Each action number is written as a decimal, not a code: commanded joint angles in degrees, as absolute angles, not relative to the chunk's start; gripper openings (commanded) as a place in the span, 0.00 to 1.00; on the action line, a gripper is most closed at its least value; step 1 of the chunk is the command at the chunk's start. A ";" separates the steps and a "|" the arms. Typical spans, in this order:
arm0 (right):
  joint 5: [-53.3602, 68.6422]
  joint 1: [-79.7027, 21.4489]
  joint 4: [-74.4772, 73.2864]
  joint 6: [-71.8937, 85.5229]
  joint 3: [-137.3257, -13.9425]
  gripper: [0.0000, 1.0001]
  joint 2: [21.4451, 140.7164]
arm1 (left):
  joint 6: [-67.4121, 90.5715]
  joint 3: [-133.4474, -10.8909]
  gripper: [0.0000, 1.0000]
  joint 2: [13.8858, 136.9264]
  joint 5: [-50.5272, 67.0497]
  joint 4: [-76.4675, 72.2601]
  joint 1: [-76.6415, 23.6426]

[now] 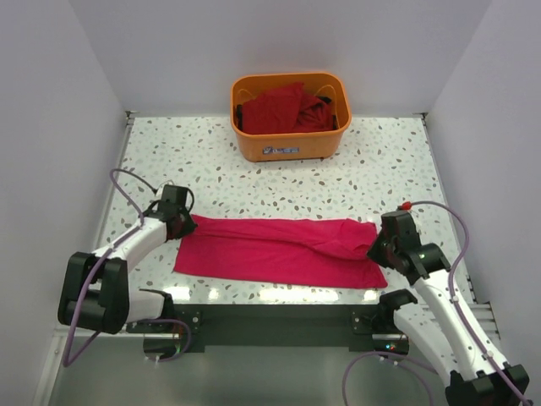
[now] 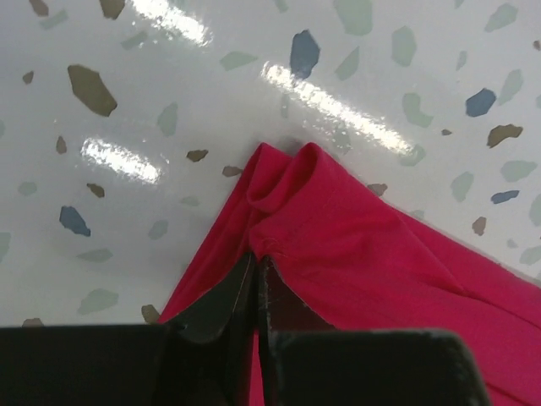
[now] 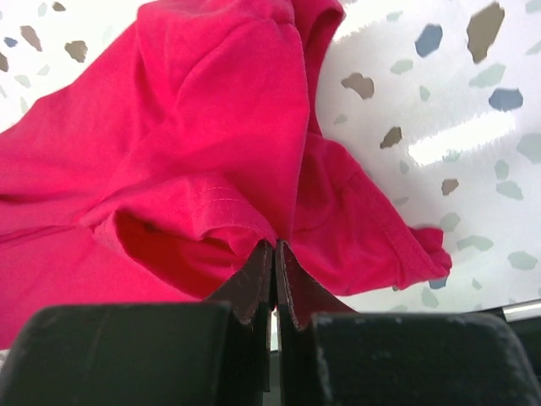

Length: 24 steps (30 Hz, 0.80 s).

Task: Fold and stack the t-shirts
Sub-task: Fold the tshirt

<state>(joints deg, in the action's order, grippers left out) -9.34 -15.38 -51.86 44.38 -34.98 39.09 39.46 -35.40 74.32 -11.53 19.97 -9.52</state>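
A bright crimson t-shirt point(image 1: 279, 251) lies folded into a long band across the near part of the table, between my two grippers. At its left end my left gripper point(image 1: 188, 222) pinches a small ruck of the corner point(image 2: 279, 182), jaws nearly together point(image 2: 256, 254). My right gripper point(image 1: 376, 247) is shut on the bunched right end, where a sleeve hem point(image 3: 211, 199) and folds of cloth rise from its tips point(image 3: 276, 245). Darker red t-shirts point(image 1: 283, 108) lie heaped in the basket at the back.
An orange plastic basket point(image 1: 290, 145) stands at the back centre of the speckled table point(image 1: 211, 169). White walls close in the left, right and back sides. A dark rail with the arm bases runs along the near edge point(image 1: 279, 317).
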 commanded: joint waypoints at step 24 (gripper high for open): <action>10.55 -19.50 -29.81 39.72 -41.22 0.99 57.29 | 45.09 -47.55 1.00 70.91 -11.52 27.79 -18.79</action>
<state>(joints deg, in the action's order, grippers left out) 5.37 -17.15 -40.01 42.02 -40.66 52.14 46.70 -45.58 66.87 -15.64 33.63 -15.09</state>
